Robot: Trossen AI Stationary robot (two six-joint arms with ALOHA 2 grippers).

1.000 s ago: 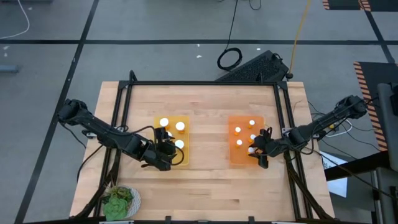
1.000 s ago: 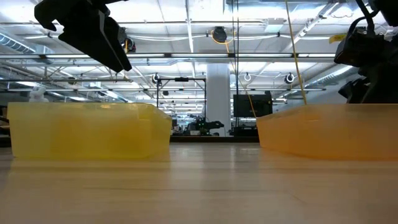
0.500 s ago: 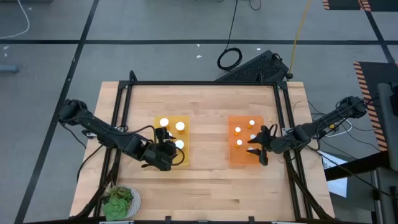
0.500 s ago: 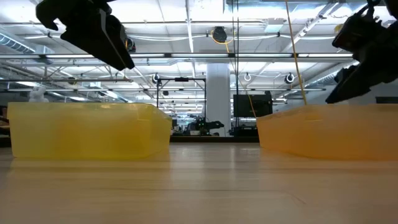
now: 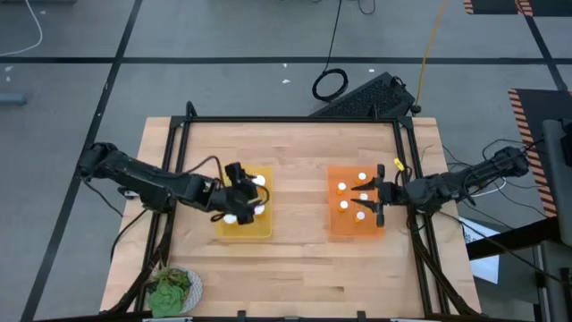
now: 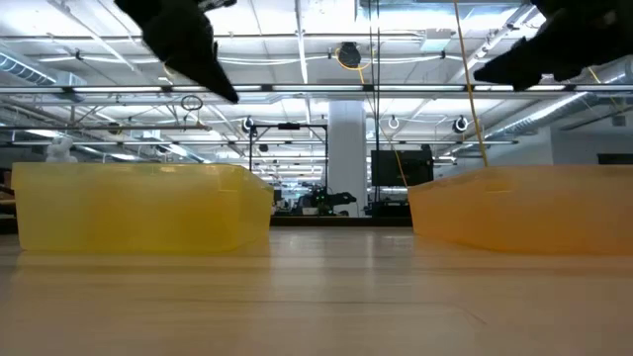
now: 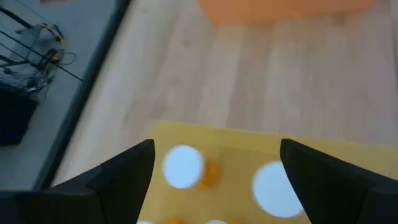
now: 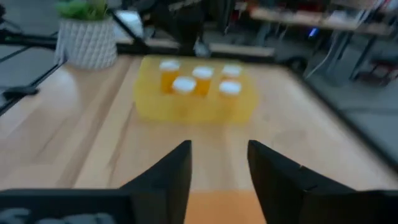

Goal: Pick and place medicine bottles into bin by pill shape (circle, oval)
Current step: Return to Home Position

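Now both my grippers sit higher than a second ago: left gripper (image 5: 239, 195) over the yellow tray (image 5: 246, 228), right gripper (image 5: 379, 196) over the orange tray (image 5: 349, 227), fingers apart, empty. All bottles (image 5: 343, 188) appear binned; sorting looks finished.

1. The left gripper (image 5: 239, 199) covers part of the yellow tray (image 5: 243, 228), hiding some bottles beneath it.
2. In the low view both tray walls conceal every bottle inside.
3. The orange tray (image 7: 286, 9) is cut off by the left wrist picture's edge.
4. Pill shapes are too small to tell anywhere.
5. The right wrist view shows the far bottles (image 8: 185, 85) blurred.
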